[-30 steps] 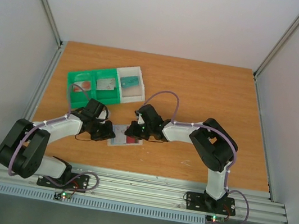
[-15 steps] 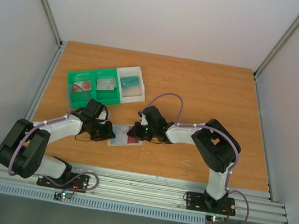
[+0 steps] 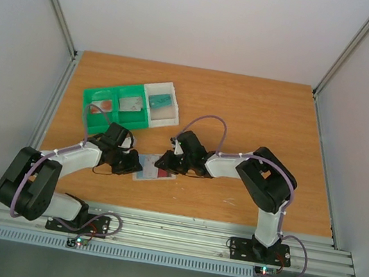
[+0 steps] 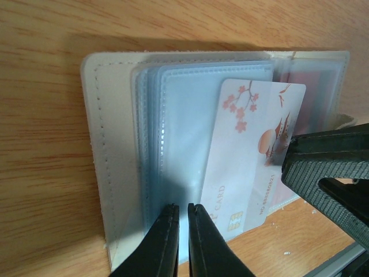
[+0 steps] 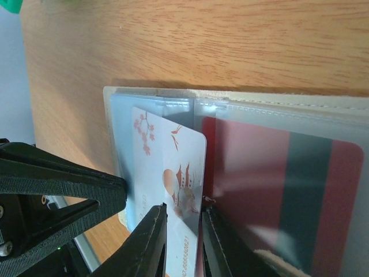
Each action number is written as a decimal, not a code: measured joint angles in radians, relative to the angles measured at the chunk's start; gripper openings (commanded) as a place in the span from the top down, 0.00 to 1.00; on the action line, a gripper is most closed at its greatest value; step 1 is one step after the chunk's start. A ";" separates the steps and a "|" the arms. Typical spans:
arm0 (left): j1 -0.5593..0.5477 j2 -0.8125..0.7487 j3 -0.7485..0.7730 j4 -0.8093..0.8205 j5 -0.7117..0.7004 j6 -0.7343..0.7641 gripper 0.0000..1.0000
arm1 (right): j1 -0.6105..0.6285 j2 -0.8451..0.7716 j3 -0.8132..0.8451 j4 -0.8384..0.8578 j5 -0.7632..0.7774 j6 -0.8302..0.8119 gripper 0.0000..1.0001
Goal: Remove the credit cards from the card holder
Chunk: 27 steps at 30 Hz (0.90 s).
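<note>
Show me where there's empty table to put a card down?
Widest bare wood: the table's right side, between the green-and-white tray and the right wall. Also the far strip behind the tray. Crowded: the near middle, where the left tool and right tool meet over the card holder.

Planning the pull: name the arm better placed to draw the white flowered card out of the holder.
Right. Its hand straddles the protruding end of the white card, while the left hand presses on the card holder's sleeves, steadying it.
</note>
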 measured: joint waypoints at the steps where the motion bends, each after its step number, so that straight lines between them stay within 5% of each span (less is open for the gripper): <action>1: 0.000 0.000 0.000 0.000 0.000 0.000 0.92 | 0.000 0.003 0.000 0.005 -0.003 0.000 0.85; 7: 0.000 0.000 -0.004 0.006 0.001 0.000 0.92 | -0.001 0.014 0.000 0.013 -0.011 0.007 0.99; 17: 0.000 -0.019 -0.006 0.002 0.005 -0.001 0.86 | -0.002 -0.042 -0.045 0.034 -0.001 0.007 0.99; 27: 0.000 -0.150 0.003 -0.063 0.024 -0.016 0.68 | -0.002 -0.224 -0.096 -0.085 0.066 0.001 0.99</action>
